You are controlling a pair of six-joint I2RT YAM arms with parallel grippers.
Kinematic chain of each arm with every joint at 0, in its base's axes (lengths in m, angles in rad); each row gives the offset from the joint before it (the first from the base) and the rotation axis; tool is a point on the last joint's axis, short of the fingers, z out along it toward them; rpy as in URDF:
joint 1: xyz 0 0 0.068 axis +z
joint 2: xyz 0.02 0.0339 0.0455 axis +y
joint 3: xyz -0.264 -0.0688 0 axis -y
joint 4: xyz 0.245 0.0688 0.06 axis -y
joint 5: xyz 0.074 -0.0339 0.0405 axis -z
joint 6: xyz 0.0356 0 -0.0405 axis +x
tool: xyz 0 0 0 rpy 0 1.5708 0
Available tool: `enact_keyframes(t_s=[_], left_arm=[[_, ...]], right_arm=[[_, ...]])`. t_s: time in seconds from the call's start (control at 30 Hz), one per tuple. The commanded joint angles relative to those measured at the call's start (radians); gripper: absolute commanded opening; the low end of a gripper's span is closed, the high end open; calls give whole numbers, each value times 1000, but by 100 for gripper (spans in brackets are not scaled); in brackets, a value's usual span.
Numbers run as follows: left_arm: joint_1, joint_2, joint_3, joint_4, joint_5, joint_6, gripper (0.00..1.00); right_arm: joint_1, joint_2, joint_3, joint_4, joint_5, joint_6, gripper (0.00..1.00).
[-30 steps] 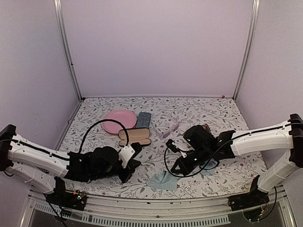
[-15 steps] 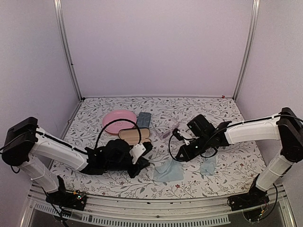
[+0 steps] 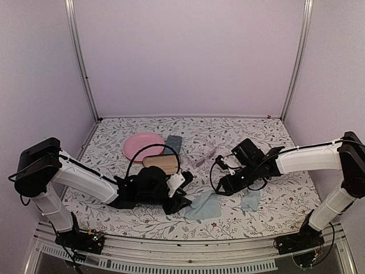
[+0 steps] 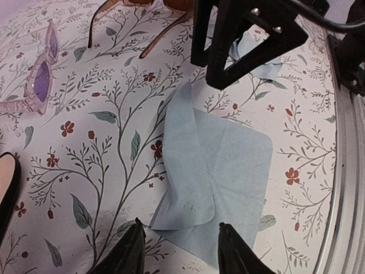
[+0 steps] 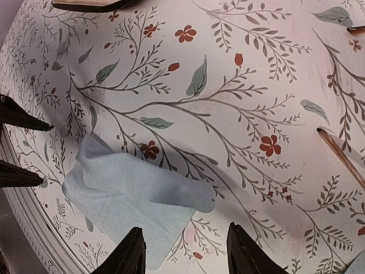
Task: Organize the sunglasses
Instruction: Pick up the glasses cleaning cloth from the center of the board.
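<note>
The pale pinkish sunglasses (image 4: pixel 35 81) (image 3: pixel 205 157) lie on the floral table, just right of the middle. Of the reddish-brown sunglasses (image 4: pixel 140 23) only the arms and lens bottoms show at the top of the left wrist view, and one arm (image 5: pixel 342 153) in the right wrist view. In the top view the right arm hides them. My left gripper (image 4: pixel 180 226) (image 3: pixel 183 197) is open at the left edge of a folded light blue cloth (image 4: pixel 219 174) (image 3: pixel 204 205). My right gripper (image 5: pixel 185 228) (image 3: pixel 225 184) is open above the same cloth (image 5: pixel 122 194), empty.
An open black oval case (image 3: pixel 162 164) (image 4: pixel 5 188) with a beige lining lies behind the left gripper. A pink plate (image 3: pixel 142 145) and a grey-blue case (image 3: pixel 173 142) sit farther back. A second blue cloth (image 3: pixel 251 200) lies under the right arm.
The left arm has reached in toward the middle cloth, sliding right; the right one has moved back and to the right. Both grippers went from shut to open.
</note>
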Motion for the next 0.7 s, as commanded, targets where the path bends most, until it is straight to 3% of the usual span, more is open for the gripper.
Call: enact_keyframes(t_s=[0.0, 0.33, 0.67], left_arm=[[-31, -12, -3, -4, 24, -22, 47], [-98, 39, -16, -14, 33, -15, 50], [-131, 56, -29, -45, 13, -14, 45]], right_arm=[[39, -93, -77, 18, -24, 37, 52], [138, -72, -173, 106, -34, 121, 50], [213, -29, -180, 110, 7, 155, 45]])
